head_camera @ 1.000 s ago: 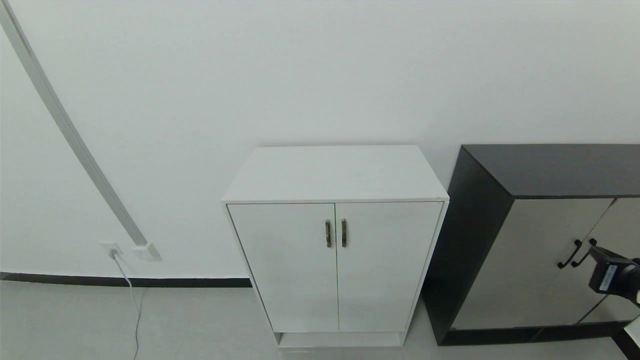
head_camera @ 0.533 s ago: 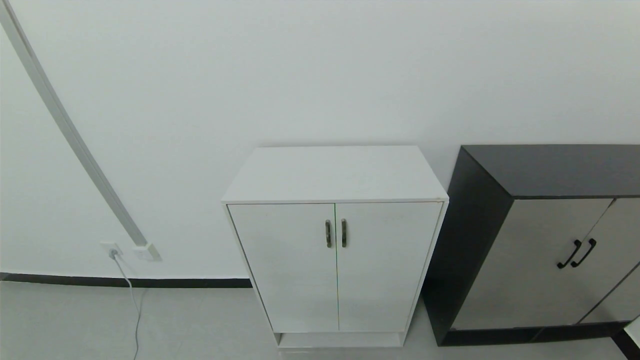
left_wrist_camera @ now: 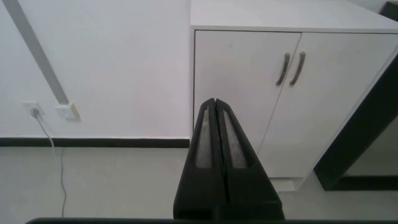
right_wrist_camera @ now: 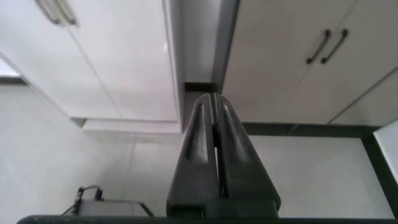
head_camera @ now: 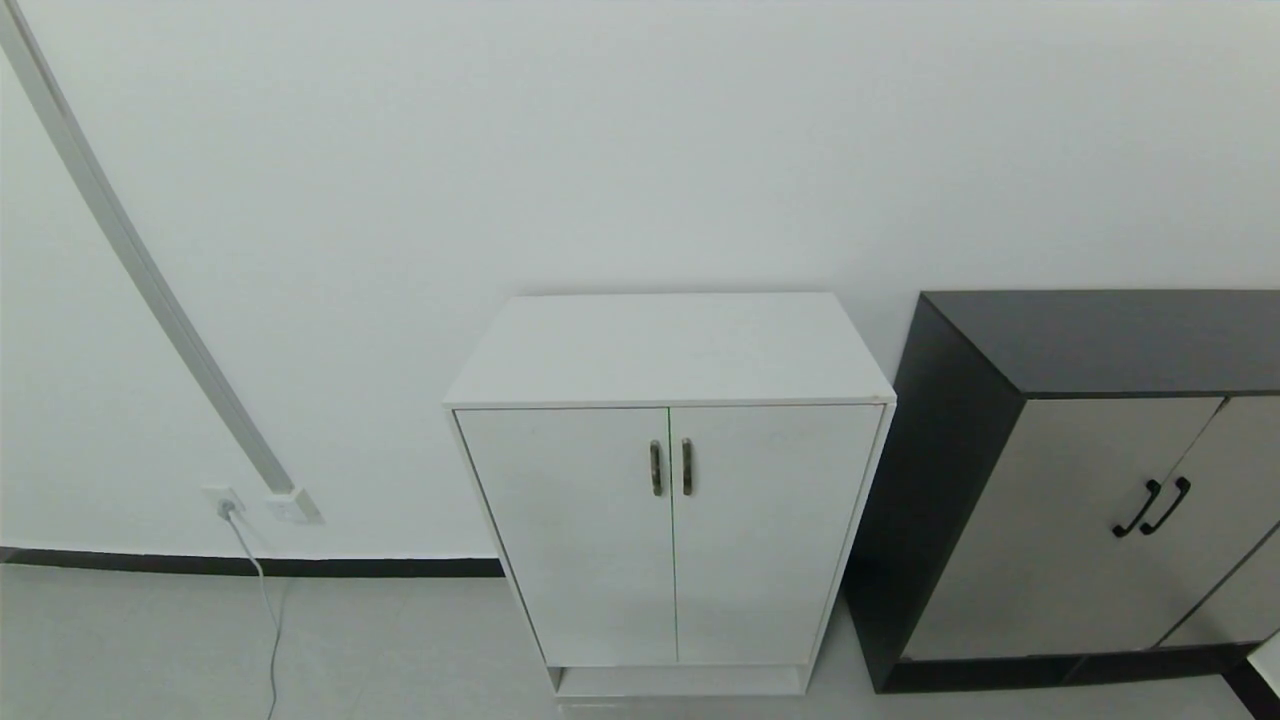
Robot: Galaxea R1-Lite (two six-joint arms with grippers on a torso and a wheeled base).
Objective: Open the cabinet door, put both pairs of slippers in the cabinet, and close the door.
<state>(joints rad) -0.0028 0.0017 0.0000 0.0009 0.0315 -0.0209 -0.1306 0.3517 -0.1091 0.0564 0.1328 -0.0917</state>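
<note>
The white cabinet [head_camera: 580,530] stands at lower centre of the head view against the wall. Both its doors are shut, and its two handles [head_camera: 671,467] sit side by side at the middle seam. The left hand [left_wrist_camera: 214,102], fingers pressed together, points toward the left door, well apart from it. The right hand [right_wrist_camera: 214,96], likewise pressed together, points at the gap between the white cabinet and the dark cabinet [head_camera: 1040,520] at lower right, touching neither.

Wall [head_camera: 640,150]: plain white, with a black skirting [head_camera: 250,566] along the grey floor [head_camera: 150,650]. A grey duct [head_camera: 130,250] runs diagonally down to a socket [head_camera: 222,497]; a cable [head_camera: 270,620] hangs from it. At right: black cabinet [head_camera: 960,480], grey doors, two black handles [head_camera: 1152,506].
</note>
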